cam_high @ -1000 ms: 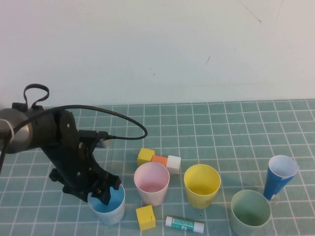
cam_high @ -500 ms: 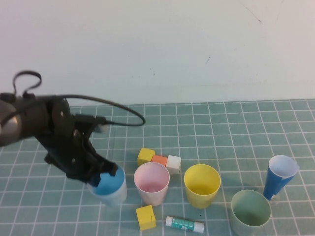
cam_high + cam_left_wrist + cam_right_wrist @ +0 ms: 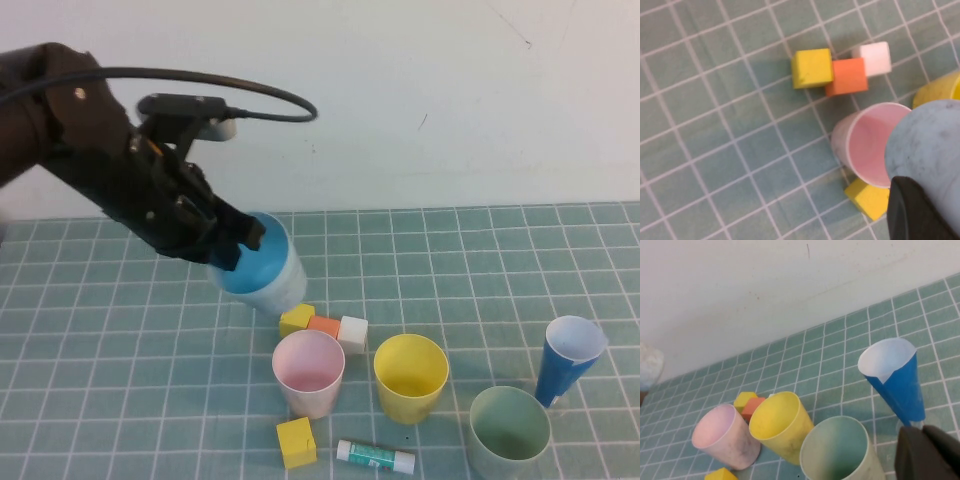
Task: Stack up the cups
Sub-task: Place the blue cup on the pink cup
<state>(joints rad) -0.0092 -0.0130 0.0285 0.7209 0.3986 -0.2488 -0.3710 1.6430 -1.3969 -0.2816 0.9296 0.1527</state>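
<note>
The cups stand mostly along the near edge of the green gridded worktop [image 3: 480,250]: nearest us we see the pale green tapered cup [image 3: 510,431] on the right, with a small yellow cube [image 3: 296,442] and a white-and-teal glue stick [image 3: 375,457] lying near the left of it. Just behind those stand the pink tapered cup [image 3: 309,373] and the yellow tapered cup [image 3: 410,377], upright, side by side and slightly apart. Farther right stands a taller dark-blue cone cup with white inside [image 3: 567,358]. Behind the pink cup we find a touching row of yellow, orange and white cubes [image 3: 324,325]. Above that row, the left pincer [image 3: 232,245] grips the light blue tapered cup [image 3: 262,266] by its rim, tilted and off the worktop. Of the right pincer [image 3: 930,455] we see only a dark edge beside the cone cup; we cannot tell its spread.
</note>
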